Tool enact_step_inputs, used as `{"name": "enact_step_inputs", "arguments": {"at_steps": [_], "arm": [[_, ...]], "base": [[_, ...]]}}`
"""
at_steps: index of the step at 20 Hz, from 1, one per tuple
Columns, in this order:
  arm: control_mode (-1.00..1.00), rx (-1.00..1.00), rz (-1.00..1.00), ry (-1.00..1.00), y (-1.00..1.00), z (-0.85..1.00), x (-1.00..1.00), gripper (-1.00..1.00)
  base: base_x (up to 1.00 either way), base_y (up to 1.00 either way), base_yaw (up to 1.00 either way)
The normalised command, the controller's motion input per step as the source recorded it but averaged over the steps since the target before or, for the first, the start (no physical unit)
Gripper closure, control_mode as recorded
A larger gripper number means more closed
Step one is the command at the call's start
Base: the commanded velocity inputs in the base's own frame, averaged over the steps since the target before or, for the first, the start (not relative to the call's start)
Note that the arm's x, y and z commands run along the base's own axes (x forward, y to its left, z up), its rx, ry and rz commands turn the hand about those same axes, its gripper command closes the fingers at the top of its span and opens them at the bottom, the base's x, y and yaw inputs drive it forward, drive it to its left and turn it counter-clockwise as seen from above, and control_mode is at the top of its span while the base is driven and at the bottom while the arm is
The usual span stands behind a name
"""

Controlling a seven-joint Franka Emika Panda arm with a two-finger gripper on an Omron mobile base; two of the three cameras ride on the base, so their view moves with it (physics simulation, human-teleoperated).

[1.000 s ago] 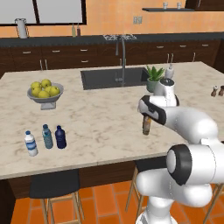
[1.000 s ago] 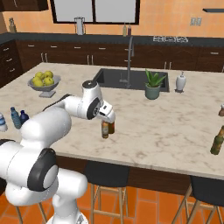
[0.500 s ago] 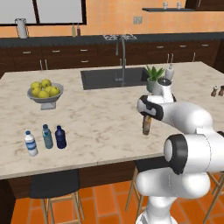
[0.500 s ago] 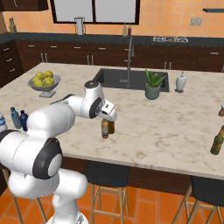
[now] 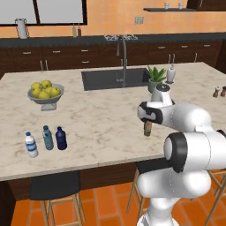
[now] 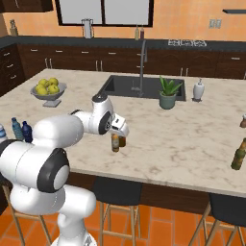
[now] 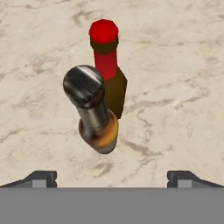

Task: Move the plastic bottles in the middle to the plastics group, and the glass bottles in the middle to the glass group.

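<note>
The hand (image 7: 112, 177) hangs over the marble counter (image 7: 183, 65) with its fingers spread wide and holding nothing, just above the red-capped brown bottle (image 7: 109, 72), which stands upright in the middle beside an amber bottle with a dark metal cap (image 7: 94, 116).

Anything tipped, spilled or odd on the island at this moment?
Nothing stands out. The red-capped brown bottle and a dark-capped amber bottle stand upright, close together, below the open gripper. The navy bottle stands upright beside the water bottles.
</note>
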Motion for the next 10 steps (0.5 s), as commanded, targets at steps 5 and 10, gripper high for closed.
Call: {"name": "enact_step_inputs", "arguments": {"at_steps": [5, 10], "arm": [[-1.0, -0.01, 0.04, 0.0, 0.0, -0.15, 0.06, -1.0], [-1.0, 0.0, 0.01, 0.0, 0.0, -0.19, 0.26, -1.0]], "base": [[0.0, 0.0, 0.0], [0.0, 0.0, 0.0]]}}
